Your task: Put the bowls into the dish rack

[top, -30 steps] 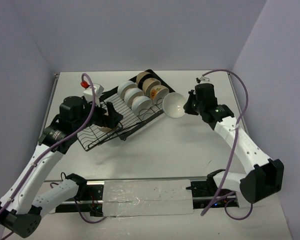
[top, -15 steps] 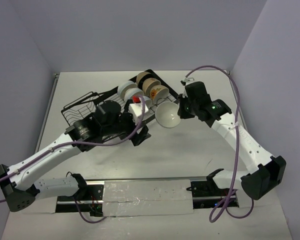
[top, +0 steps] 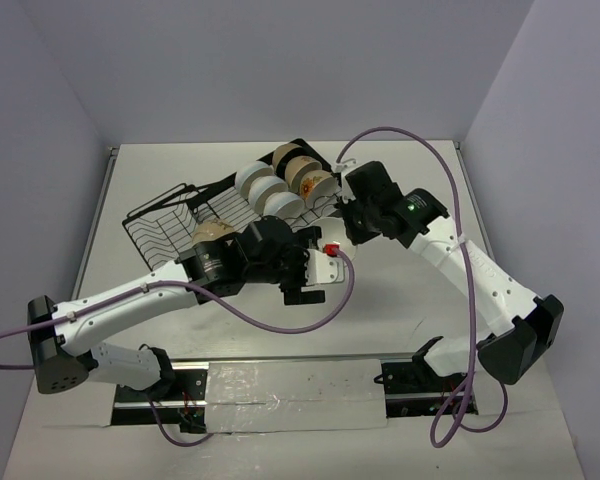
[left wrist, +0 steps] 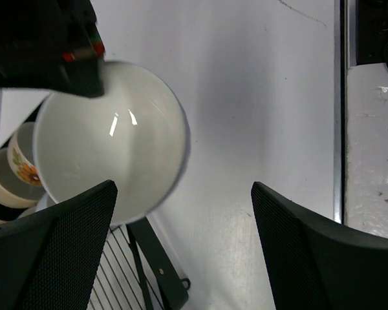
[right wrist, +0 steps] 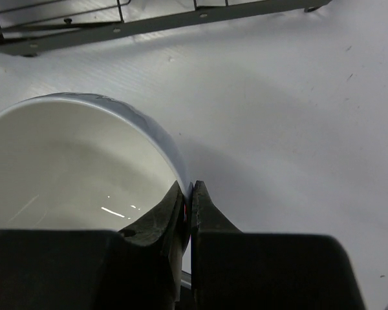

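Observation:
My right gripper (right wrist: 189,194) is shut on the rim of a white bowl (right wrist: 84,174) and holds it above the table, just in front of the black wire dish rack (right wrist: 149,22). The left wrist view shows this bowl (left wrist: 110,148) under the right gripper (left wrist: 84,71); in the top view my left gripper hides part of it. My left gripper (left wrist: 187,258) is open and empty, beside the bowl near the rack's front corner (left wrist: 149,258). In the top view the left gripper (top: 305,285) is close to the right gripper (top: 348,225). The rack (top: 165,215) holds several bowls, including an orange-patterned one (top: 318,182).
A tan bowl (top: 212,232) sits in the rack next to my left forearm. A metal rail with tape (top: 290,385) runs along the table's near edge. Walls close the table at the back and both sides.
My left arm has swung from the rack's left end across to the middle, beside the held bowl. My right gripper has carried the white bowl left, toward the rack's front.

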You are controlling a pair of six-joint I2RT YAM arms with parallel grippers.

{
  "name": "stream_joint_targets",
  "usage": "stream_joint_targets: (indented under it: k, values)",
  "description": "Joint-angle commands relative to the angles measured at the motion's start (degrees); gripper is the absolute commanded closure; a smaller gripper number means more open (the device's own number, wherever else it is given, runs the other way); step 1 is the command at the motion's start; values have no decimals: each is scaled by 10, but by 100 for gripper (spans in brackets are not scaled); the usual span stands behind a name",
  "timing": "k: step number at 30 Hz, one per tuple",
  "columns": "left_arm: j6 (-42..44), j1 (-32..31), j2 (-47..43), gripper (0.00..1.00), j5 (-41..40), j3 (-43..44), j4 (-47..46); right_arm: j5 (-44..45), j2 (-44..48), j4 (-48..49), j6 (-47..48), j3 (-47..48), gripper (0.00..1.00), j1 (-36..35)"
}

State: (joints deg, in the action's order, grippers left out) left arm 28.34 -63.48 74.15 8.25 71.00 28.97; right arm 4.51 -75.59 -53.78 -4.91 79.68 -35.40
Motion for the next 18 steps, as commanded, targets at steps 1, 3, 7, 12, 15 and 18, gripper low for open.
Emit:
stream_joint_targets:
  k: [1,3,7,12,15,18]
  values:
    - [58,-11,20,10,-6,48,8,21,-1,-17,27,46,100,-18]
    - [69,-14,28,12,-3,53,16,26,-5,-26,33,51,100,-27]
    - [81,-15,60,17,20,81,58,37,-6,-34,40,57,100,-36]
    - [82,-16,86,24,36,108,97,37,-7,-41,43,58,100,-39]
    - [87,-16,88,26,29,101,92,34,-6,-45,50,62,100,-42]
    - [91,-19,93,33,26,104,90,30,-3,-47,61,63,100,-43]
